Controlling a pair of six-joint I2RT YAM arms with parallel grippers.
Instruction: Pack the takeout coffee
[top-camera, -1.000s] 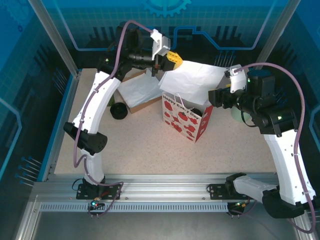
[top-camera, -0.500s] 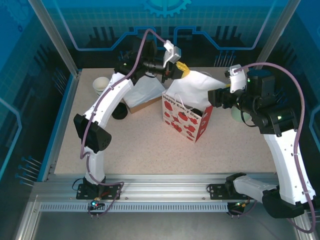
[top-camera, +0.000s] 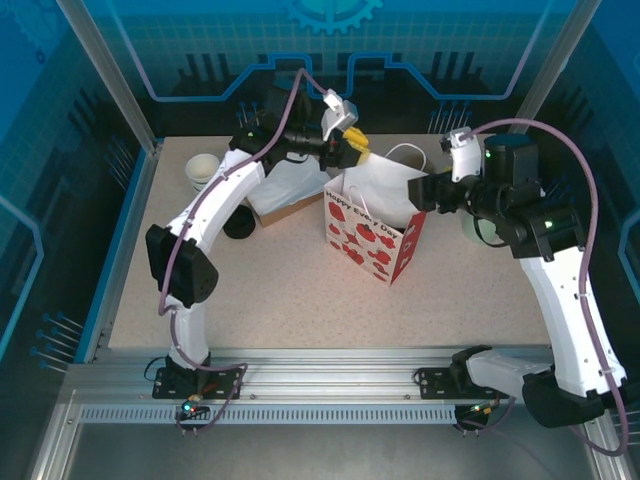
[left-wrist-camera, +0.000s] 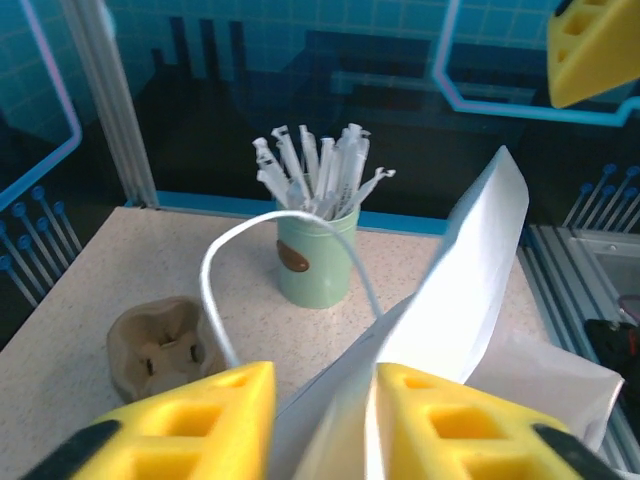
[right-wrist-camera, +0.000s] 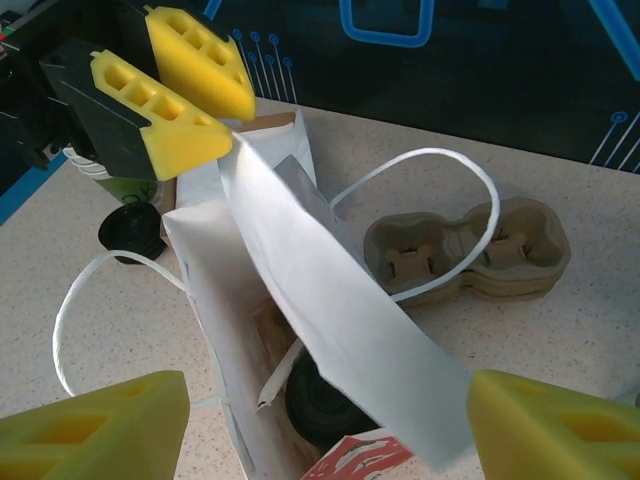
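Observation:
The strawberry-print bag (top-camera: 368, 240) stands open mid-table. Deep inside it lies a round black lid (right-wrist-camera: 325, 400), the takeout coffee, its cup body hidden. A white paper sheet (right-wrist-camera: 340, 320) slants down into the bag's mouth. Its top edge stands between the yellow fingers (left-wrist-camera: 470, 425) of my left gripper (top-camera: 352, 142), which hover over the bag's far rim, parted, not pinching it. From the right wrist view that gripper (right-wrist-camera: 238, 125) sits at the upper left. My right gripper (right-wrist-camera: 330, 385) is wide open beside the bag's right side, holding nothing.
A brown box with white paper (top-camera: 285, 190) and a second black-lidded cup (top-camera: 238, 222) lie left of the bag. White cups (top-camera: 203, 170) stand at the back left. A cardboard cup carrier (right-wrist-camera: 470, 250) stands behind the bag, and a pale green cup of white sticks (left-wrist-camera: 318, 255) right of it.
The left gripper came down with the sheet, which slid into the bag, and its jaws have parted. The right arm shifted slightly and stayed open.

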